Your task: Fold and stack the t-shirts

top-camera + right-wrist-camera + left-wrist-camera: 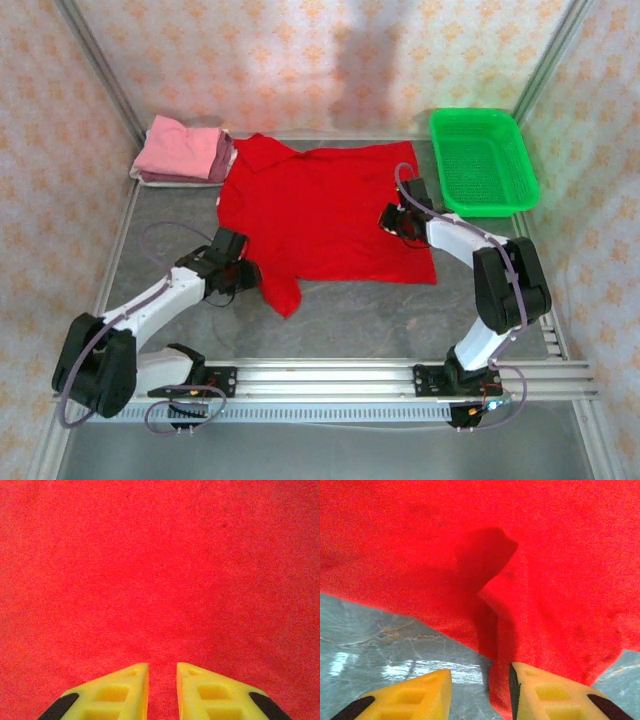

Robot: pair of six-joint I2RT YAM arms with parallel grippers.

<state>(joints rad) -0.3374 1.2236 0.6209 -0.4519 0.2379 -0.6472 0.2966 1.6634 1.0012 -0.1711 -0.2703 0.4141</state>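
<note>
The red t-shirt (pixel 330 210) lies mid-worktop and looks limp and light, so pinch hem or sleeve edges. The left hand (pixel 480 680) is open; the right hand (pixel 162 672) is narrowly parted and empty.

1. The left arm (pixel 150 305) is wearing a white shell along its long link, with black housings bulging at the joints.
2. The right arm (pixel 465 238) is showing the same scheme: a white forearm and a chunky black elbow block.
3. A pale lilac cable (pixel 163 226) is looping off the left arm, and a second lilac cable (pixel 398 178) is arching by the right wrist.
4. The left pincer (pixel 480 680) is presenting yellow wedge-shaped fingers (pixel 420 695) with moulded rectangular recesses and black patches at the outer edges (the right pincer (pixel 162 672) is looking identical).
5. Both black bases are sitting on a ribbed silver rail (pixel 330 378), with a thin lilac cable (pixel 185 395) trailing under the left one.
</note>
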